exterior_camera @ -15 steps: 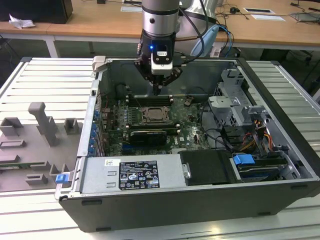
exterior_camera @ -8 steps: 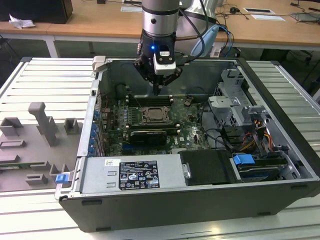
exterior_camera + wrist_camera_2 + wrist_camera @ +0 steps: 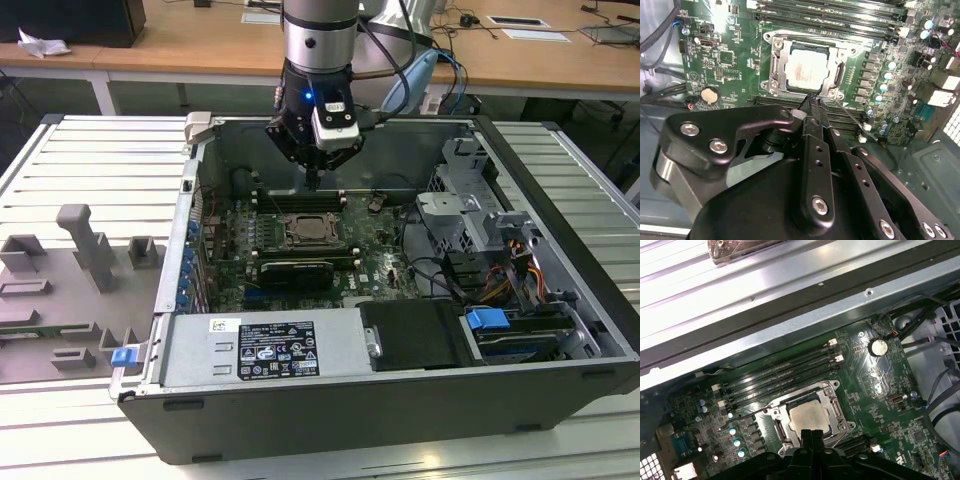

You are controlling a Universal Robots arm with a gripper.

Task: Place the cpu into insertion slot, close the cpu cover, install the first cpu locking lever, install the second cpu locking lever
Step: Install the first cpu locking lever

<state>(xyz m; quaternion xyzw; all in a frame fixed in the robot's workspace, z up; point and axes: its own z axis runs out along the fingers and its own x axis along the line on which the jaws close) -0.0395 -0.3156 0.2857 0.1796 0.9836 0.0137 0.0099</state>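
Black claw (image 3: 811,98) pinched shut, empty, hanging over the socket's edge. Pale silvery square cpu (image 3: 804,71) seated in slot. Thin silvery metal cpu cover (image 3: 776,65) lies flat around it.

silver-grey round arm (image 3: 320,35), blue light (image 3: 309,97) on its wrist, black gripper (image 3: 812,100) with flat links (image 3: 812,165) and silver screws (image 3: 820,205).
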